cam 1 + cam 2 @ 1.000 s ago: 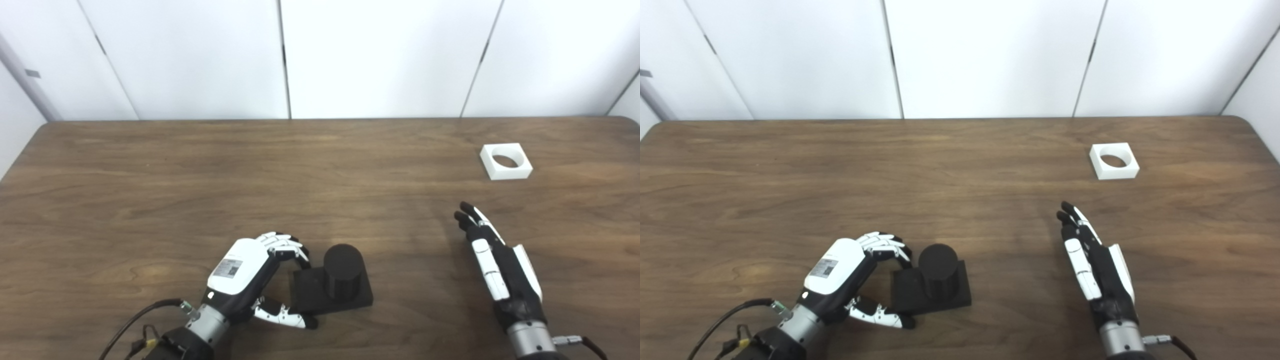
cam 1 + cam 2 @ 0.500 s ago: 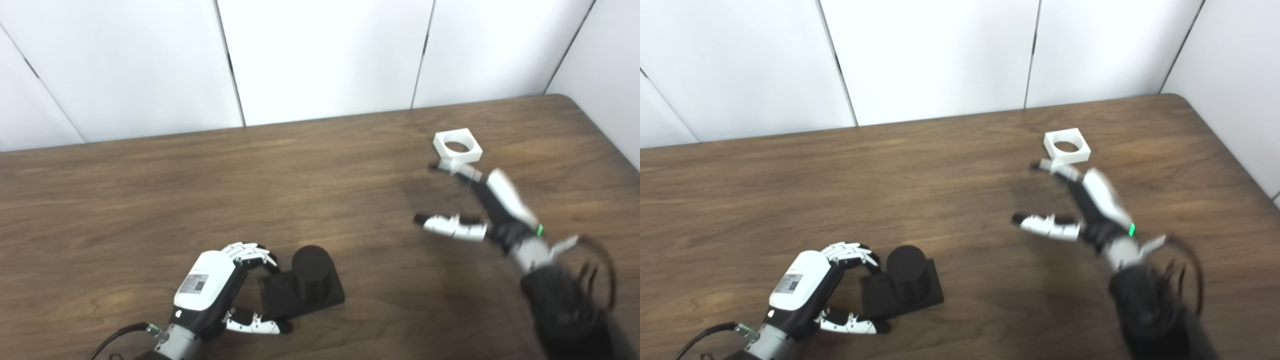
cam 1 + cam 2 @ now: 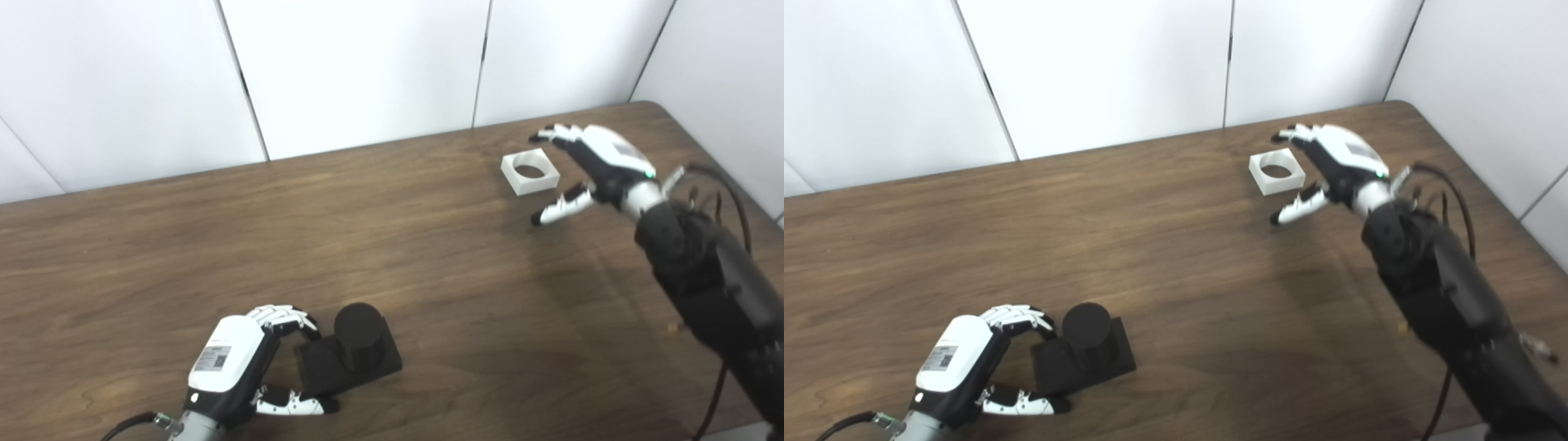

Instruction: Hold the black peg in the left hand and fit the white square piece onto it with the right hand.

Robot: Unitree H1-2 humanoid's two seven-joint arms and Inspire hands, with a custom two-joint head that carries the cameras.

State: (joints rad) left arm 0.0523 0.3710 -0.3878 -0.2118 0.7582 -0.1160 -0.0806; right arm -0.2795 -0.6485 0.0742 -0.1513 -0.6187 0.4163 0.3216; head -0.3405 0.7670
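Reaching into the upper right of the frame, my right hand [image 3: 603, 165] hangs spread open beside the white square piece [image 3: 530, 171], holding nothing; its fingers [image 3: 554, 133] curve over the far right corner of the piece while the thumb [image 3: 558, 210] points down and left below it, so the piece sits just left of the gap between them; whether any fingertip touches it I cannot tell. In the lower left, my left hand [image 3: 961, 367] curls round the left edge of the black peg [image 3: 1084, 349]; the fingers [image 3: 1020, 317] arch over the far corner of its base and the thumb [image 3: 1020, 402] lies along the near edge; they look to be in contact, though the peg rests flat on the table [image 3: 1176, 263] and a firm grip is not clear. The white piece is a flat square block with a round hole through its middle, lying on the table near the far right corner; the peg is a short black cylinder standing upright on a rectangular black base, well apart from the white piece.
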